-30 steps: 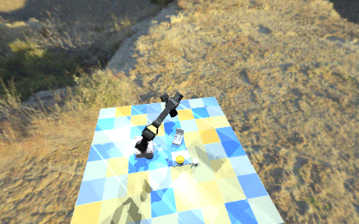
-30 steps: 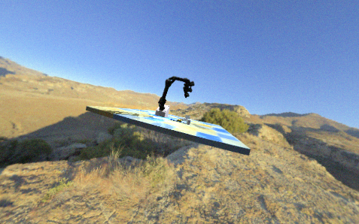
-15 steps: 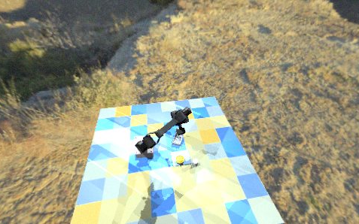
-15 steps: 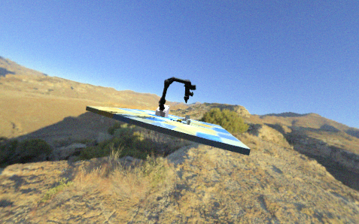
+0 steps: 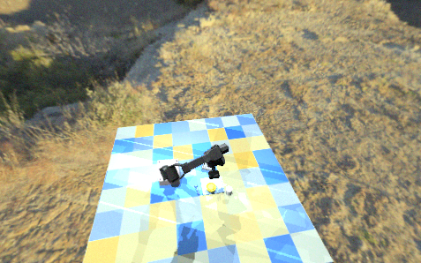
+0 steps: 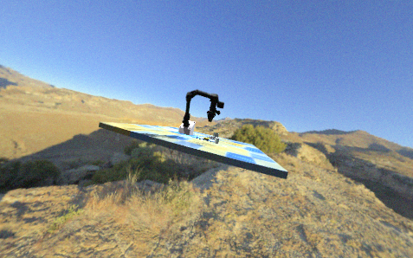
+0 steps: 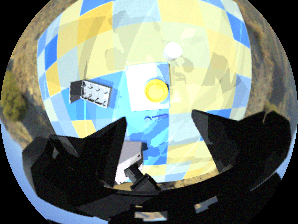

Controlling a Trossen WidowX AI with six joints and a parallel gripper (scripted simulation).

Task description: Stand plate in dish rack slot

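The yellow round plate (image 5: 211, 187) (image 7: 156, 91) lies flat on a white square patch of the tabletop. The pale grey dish rack (image 7: 96, 93) stands to the left of the plate in the wrist view, with a dark upright part at its left end. In the top view the arm partly hides the rack (image 5: 206, 167). My gripper (image 5: 214, 176) (image 6: 210, 120) (image 7: 159, 116) is open and empty. It points down, high above the table, and the plate shows just beyond its fingertips in the wrist view. In the exterior view the plate and rack are too small to tell apart.
A small white round thing (image 5: 229, 191) (image 7: 173, 51), perhaps a cup, stands near the plate on the side away from the arm's base (image 6: 186, 128) (image 7: 131, 154). Thin dark marks lie between plate and base. The chequered table (image 5: 131, 216) (image 7: 97, 42) has open edges all round.
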